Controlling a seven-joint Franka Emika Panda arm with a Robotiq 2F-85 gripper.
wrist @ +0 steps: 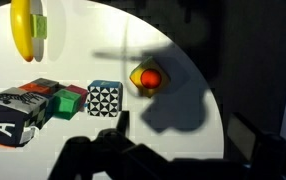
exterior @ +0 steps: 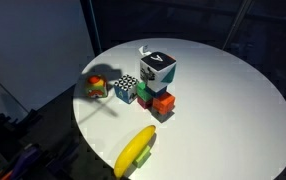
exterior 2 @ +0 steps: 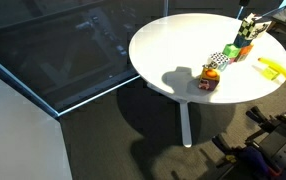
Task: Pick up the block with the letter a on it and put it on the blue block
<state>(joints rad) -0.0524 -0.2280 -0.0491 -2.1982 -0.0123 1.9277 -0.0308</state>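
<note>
Since my fingers hang spread and empty low in the wrist view, the letter A block lies left of them, stacked on other blocks; the checkered cube sits beyond on the table.

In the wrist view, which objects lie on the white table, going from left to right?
Block with the letter A → green block → black-and-white checkered cube → yellow-and-red cube. The yellow banana lies farther off, so it is left out.
</note>
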